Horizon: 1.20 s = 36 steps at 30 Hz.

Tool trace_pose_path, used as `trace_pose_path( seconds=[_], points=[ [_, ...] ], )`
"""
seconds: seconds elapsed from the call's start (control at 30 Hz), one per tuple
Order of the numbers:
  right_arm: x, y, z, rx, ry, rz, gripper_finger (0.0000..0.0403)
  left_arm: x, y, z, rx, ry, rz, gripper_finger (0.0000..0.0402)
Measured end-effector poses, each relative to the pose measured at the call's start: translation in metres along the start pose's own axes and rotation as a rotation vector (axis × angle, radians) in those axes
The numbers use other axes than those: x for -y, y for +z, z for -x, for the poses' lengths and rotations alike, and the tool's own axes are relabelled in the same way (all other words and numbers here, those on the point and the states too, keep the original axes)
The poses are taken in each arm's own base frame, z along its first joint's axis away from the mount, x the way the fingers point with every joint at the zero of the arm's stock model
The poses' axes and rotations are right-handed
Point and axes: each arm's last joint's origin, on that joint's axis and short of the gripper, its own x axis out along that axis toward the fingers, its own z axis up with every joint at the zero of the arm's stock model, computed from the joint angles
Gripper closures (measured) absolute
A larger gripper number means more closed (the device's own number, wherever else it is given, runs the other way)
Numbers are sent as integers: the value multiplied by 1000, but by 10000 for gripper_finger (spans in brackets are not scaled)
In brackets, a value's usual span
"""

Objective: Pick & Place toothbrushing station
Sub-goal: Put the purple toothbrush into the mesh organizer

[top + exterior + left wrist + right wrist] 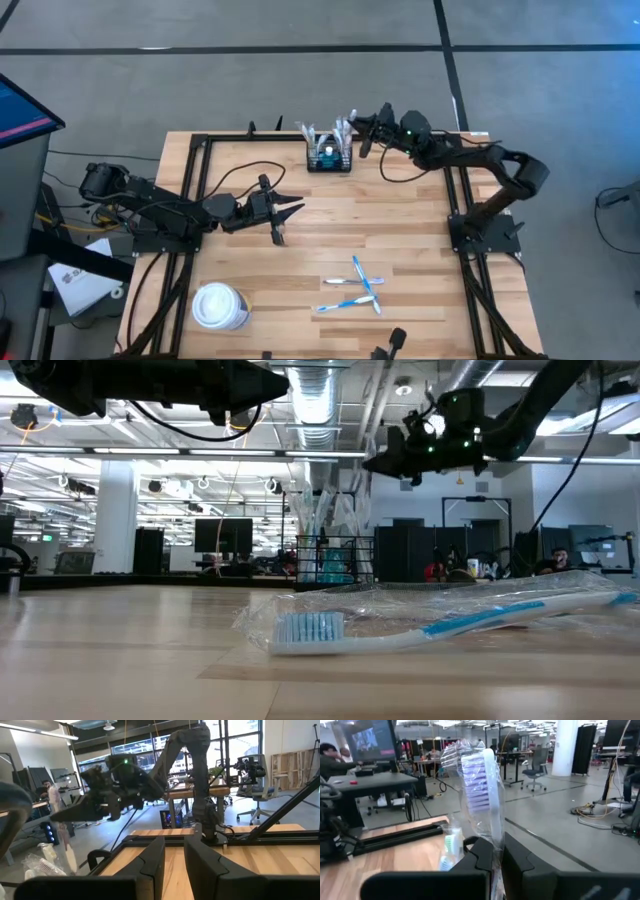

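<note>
right gripper [352,124] clamped, left gripper [290,212] seemingly parted

arms: black, jointed | cables: black, looping | right wrist: green light | fingers [517,857]: dark, blocky

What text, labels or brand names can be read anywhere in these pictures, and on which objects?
None can be read.
White lidded paper cup: no print visible on it.
Wrapped toothbrushes on the table: any wrapper print is too small to read.
Wire-mesh organiser box: the teal item inside is too blurred to read.
Screen in the room behind: picture shows, no legible words.
</note>
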Motion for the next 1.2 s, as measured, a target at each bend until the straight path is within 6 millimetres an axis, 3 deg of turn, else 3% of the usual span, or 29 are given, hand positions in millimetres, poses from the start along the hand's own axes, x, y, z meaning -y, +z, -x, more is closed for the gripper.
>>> trace_pose_path(
  seconds=[0.33, 0.9, 1.2],
  points=[
    [13, -30, -13, -28, -27, -46, 397, 0, 0, 0, 0, 0, 0, 334],
    [16, -71, -23, -136, -30, -94, 395, 0, 0, 0, 0, 0, 0, 334],
    [16, -75, -23, -158, -33, -98, 392, 0, 0, 0, 0, 0, 0, 334]
  ],
)
